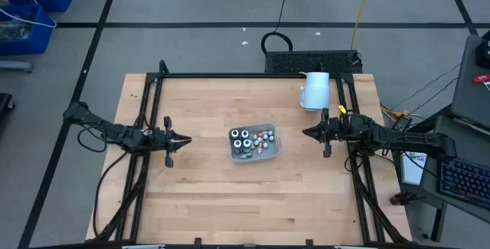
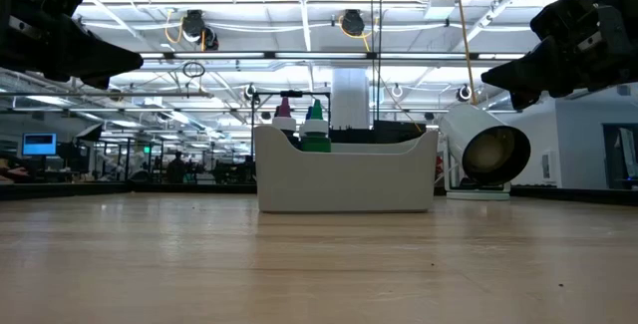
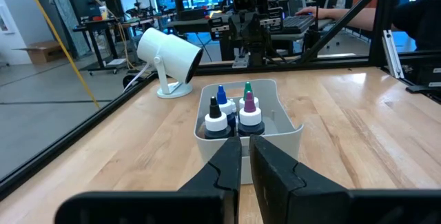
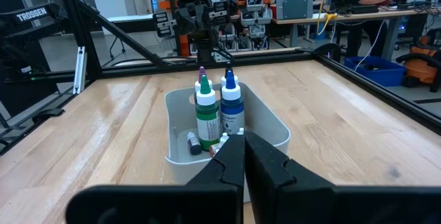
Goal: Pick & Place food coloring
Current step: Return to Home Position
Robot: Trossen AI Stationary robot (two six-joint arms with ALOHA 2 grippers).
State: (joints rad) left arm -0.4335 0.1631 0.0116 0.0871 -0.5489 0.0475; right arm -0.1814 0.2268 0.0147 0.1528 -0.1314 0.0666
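**A:** How are the fingers found?

**B:** The left fingers (image 3: 227, 172) are seen drawn together with only a thin slit between them, and nothing is gripped. The same is seen of the right fingers (image 4: 231, 162): closed, with nothing held.

**A:** And where are they placed?

**B:** Everything can be placed by the white bin (image 3: 286, 141). The left fingers are held on one side of it and the right fingers on the opposite side. Each pair is pointed at the bin, kept well apart from it and raised off the desk (image 1: 230, 203).

**A:** Where is the food coloring (image 3: 249, 119) found?

**B:** It is found inside the bin. Taller bottles with coloured tips are stood upright there and smaller ones are laid low beside them. No bottle is seen on the desk outside the bin. A white cylinder (image 1: 315, 90) is seen beyond the bin, on the right arm's side.

**A:** Which step is judged to be in hand?

**B:** The placing appears done, and the return to rest is judged to be under way or nearly complete.

**A:** What is called for next?

**B:** Little, it is judged. The arms need only be drawn back and settled, with the bin left undisturbed.
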